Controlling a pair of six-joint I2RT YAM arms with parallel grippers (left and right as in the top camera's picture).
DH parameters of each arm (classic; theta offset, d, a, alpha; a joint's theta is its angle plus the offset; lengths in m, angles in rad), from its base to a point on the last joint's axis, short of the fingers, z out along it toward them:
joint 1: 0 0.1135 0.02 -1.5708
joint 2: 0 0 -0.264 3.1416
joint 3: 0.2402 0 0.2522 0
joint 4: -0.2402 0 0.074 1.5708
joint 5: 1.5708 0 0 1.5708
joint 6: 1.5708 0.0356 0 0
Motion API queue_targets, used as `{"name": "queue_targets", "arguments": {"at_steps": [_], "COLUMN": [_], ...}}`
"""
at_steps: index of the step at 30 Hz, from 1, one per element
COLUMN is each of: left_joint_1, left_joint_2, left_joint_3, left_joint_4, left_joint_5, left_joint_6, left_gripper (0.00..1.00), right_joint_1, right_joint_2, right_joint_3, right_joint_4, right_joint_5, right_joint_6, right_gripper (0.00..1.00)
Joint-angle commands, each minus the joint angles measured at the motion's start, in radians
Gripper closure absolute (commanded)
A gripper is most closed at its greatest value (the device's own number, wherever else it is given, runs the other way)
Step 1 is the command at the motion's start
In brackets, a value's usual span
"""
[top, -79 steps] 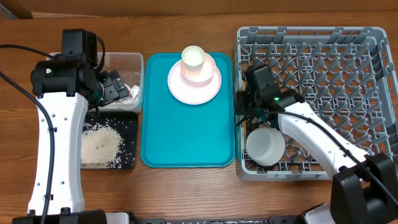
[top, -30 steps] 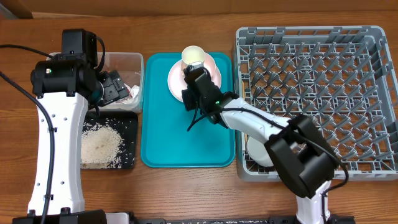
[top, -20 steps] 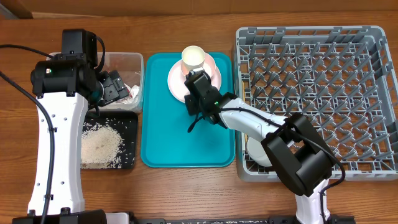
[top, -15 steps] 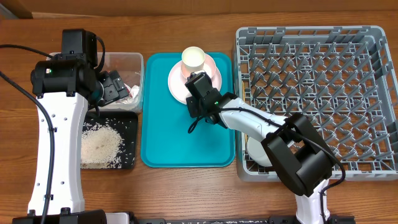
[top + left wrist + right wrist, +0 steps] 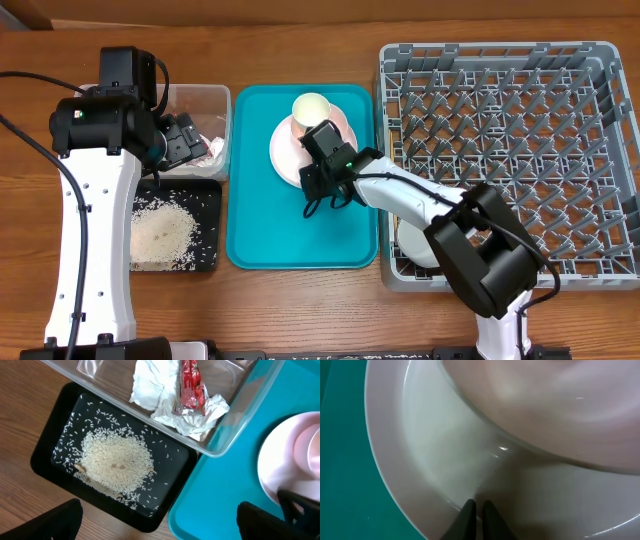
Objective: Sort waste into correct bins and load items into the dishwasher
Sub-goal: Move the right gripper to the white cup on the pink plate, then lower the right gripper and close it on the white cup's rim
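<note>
The pale plate [image 5: 285, 140] lies on the teal tray [image 5: 300, 230] with the pale pink cup [image 5: 311, 106] standing on it. My right gripper [image 5: 312, 172] is shut on the plate's near rim [image 5: 475, 510]; the cup [image 5: 545, 410] fills the top of the right wrist view. My left gripper [image 5: 160, 527] is open and empty, hovering over the black tray [image 5: 50, 455] of rice [image 5: 115, 462]. The clear tub [image 5: 240, 415] holds white tissue [image 5: 150, 385] and the red wrapper [image 5: 190, 385]. A white bowl [image 5: 412, 245] sits in the grey rack [image 5: 560, 90]. Chopsticks are out of view; the small white cup is inside the pink cup.
The clear tub [image 5: 205, 100] and black tray [image 5: 205, 200] sit one behind the other left of the teal tray. The rack stands right of the teal tray, its near wall close to my right arm.
My right arm swung from the rack to the plate and closed on its rim. The plate and cup have shifted a little toward the front of the teal tray. The left arm has not moved.
</note>
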Motion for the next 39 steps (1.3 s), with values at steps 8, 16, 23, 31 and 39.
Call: {"name": "queue_targets", "arguments": {"at_steps": [8, 16, 23, 31, 39], "left_joint_1": [-0.001, -0.001, -0.001, -0.001, -0.001], "left_joint_2": [0.004, 0.004, 0.004, 0.003, 0.004], "left_joint_3": [0.01, 0.01, 0.01, 0.01, 0.01], "left_joint_4": [0.001, 0.001, 0.001, 0.001, 0.001], "left_joint_5": [-0.006, -0.006, -0.006, -0.006, -0.006], "left_joint_6": [-0.003, -0.003, -0.003, -0.003, -0.003], "left_gripper": [0.0, 0.0, 0.0, 0.0, 0.0], "right_joint_1": [0.032, 0.063, 0.043, 0.032, 0.018], "right_joint_2": [-0.098, -0.246, -0.268, -0.234, -0.058], "right_joint_3": [0.013, 0.098, 0.409, 0.476, 0.475], "right_joint_4": [-0.092, -0.195, -0.454, -0.4, -0.314], "right_joint_5": [-0.116, -0.044, -0.011, 0.131, 0.222], "right_joint_6": [0.034, 0.008, -0.054, -0.16, -0.212], "right_gripper": [0.91, 0.92, 0.91, 0.77, 0.61]}}
